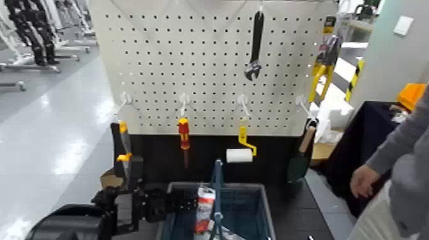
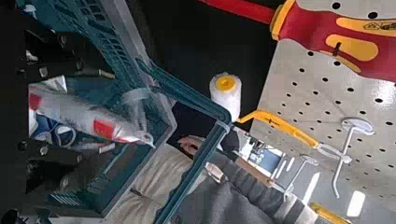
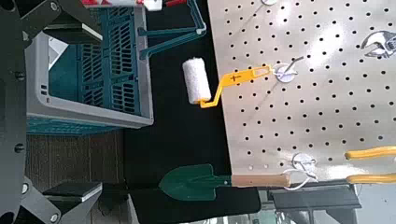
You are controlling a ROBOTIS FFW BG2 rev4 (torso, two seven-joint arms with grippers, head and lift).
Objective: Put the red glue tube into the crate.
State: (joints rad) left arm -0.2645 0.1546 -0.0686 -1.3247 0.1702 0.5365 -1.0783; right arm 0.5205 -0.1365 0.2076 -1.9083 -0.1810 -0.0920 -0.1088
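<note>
The crate [image 1: 255, 214] stands low in the middle of the head view, its thin handle [image 1: 217, 191] upright. The red glue tube [image 1: 204, 207] sits just left of the handle, inside the crate's left half. My left gripper [image 1: 184, 204] reaches in over the crate's left rim and is opening around the tube. In the left wrist view the tube [image 2: 84, 117] runs out from between the fingers [image 2: 51, 159], white cap [image 2: 145, 140] away from me, over the crate's mesh [image 2: 121, 173]. My right gripper [image 3: 93, 112] is open and empty, short of the crate [image 3: 93, 75].
A pegboard [image 1: 210, 70] stands behind the crate with a red-and-yellow screwdriver [image 1: 184, 134], paint roller [image 1: 240, 154], trowel [image 1: 300, 159], wrench [image 1: 255, 45] and yellow pliers [image 1: 324, 64]. A person's hand [image 1: 361, 182] and grey sleeve are at the right.
</note>
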